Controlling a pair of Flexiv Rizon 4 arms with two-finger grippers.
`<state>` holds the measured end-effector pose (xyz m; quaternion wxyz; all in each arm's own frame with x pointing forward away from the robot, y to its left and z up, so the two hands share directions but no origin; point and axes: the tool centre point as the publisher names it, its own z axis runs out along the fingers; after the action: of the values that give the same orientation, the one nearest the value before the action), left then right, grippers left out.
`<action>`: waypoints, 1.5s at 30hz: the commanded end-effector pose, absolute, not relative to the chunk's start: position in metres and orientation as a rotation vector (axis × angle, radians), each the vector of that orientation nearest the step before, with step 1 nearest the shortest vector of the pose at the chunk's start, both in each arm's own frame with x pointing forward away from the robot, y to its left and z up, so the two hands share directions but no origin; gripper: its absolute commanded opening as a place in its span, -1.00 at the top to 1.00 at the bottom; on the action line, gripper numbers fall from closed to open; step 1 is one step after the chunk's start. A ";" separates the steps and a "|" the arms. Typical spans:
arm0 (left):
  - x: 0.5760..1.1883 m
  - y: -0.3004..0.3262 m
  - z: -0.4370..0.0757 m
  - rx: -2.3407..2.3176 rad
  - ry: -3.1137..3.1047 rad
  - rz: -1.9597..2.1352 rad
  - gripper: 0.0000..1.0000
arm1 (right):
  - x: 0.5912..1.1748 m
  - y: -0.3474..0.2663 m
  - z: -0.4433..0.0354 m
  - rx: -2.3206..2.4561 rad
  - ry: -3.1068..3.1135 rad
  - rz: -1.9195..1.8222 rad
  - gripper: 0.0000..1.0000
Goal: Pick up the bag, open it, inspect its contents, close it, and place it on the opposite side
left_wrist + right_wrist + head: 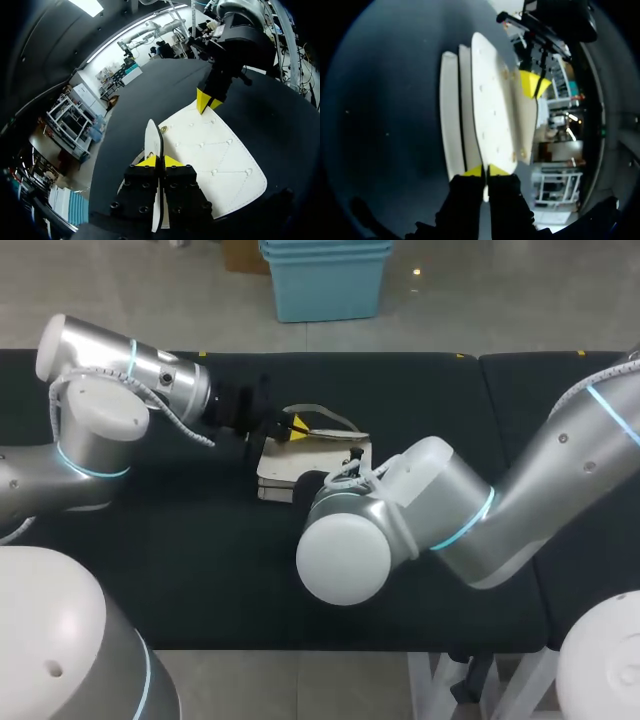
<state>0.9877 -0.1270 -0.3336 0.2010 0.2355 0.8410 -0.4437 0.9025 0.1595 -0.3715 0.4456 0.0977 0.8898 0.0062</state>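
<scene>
cream bag (pixel 220 160) with stud-dotted quilting, black table (pixel 200 570)

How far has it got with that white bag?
Early on. Both grippers are clamped on the white bag, which sits mid-table: the left gripper on a thin edge or strap, the right gripper on the top panel's rim. Opening seems just begun. Looking inside, closing it and moving it across remain.

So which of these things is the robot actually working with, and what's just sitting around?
Part of the job:
- white bag
- left gripper, shut on one thin edge of the bag
- right gripper, shut on another edge of it

Just there:
- black table, which only bears the bag
</scene>
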 end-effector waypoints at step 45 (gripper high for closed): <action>0.971 -0.120 -0.368 0.712 2.390 -1.194 1.00 | 0.903 0.159 -0.374 0.242 2.200 0.018 1.00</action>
<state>0.9648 -0.1239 -0.3636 0.1947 0.2469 0.8521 -0.4184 0.9050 0.1622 -0.3719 0.4451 0.0972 0.8902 0.0073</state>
